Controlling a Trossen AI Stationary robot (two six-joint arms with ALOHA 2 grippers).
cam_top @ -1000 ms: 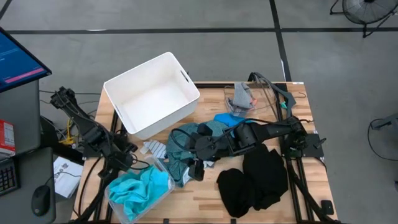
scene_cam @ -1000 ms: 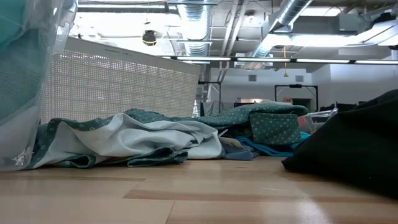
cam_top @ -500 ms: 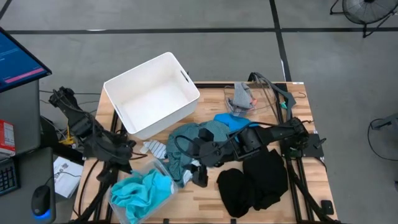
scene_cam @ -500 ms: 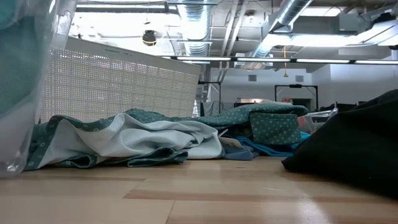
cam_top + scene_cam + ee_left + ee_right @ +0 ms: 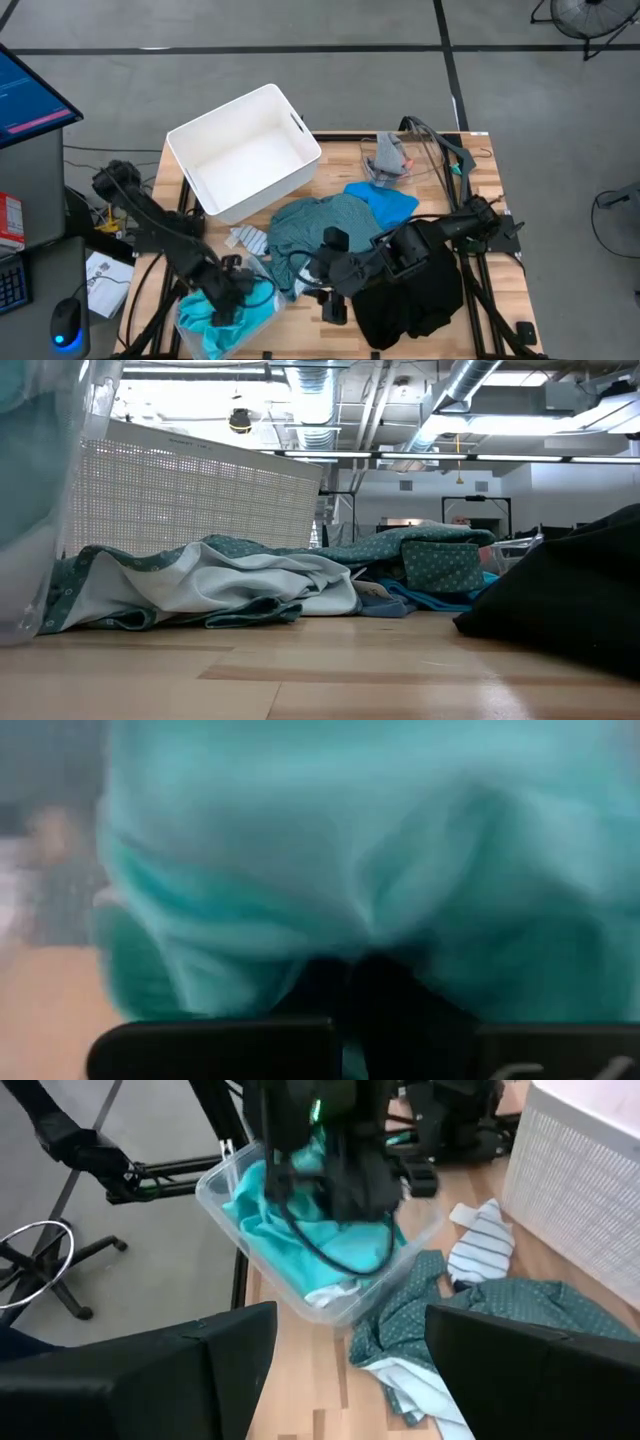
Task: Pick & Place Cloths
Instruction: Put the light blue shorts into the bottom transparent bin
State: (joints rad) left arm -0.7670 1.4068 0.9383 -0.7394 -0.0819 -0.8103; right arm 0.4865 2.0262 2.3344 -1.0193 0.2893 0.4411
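Note:
A turquoise shirt (image 5: 205,312) (image 5: 350,840) lies bunched in a clear tub (image 5: 188,328) (image 5: 225,1180) at the table's near left corner. My left gripper (image 5: 238,298) hangs over that tub, right at the turquoise cloth. A teal-grey dotted shirt (image 5: 315,225) (image 5: 200,585) (image 5: 520,1305) lies crumpled mid-table, with a blue cloth (image 5: 385,200) on its far right side. Black clothes (image 5: 425,290) (image 5: 570,590) lie near right. My right gripper (image 5: 335,305) (image 5: 350,1320) is open above the near edge, between the dotted shirt and the black clothes.
The white rigid bin (image 5: 245,150) (image 5: 190,490) stands at the far left. A striped sock (image 5: 245,240) (image 5: 480,1250) lies between bin and tub. A second clear tub with grey-and-orange socks (image 5: 390,155) sits at the far edge. Bare wood (image 5: 320,670) shows along the near edge.
My left arm has swung from the table's left edge toward the near edge and over the clear tub, down to the turquoise shirt. My right gripper has drawn back from over the dotted shirt toward the near edge, and more of that shirt now shows.

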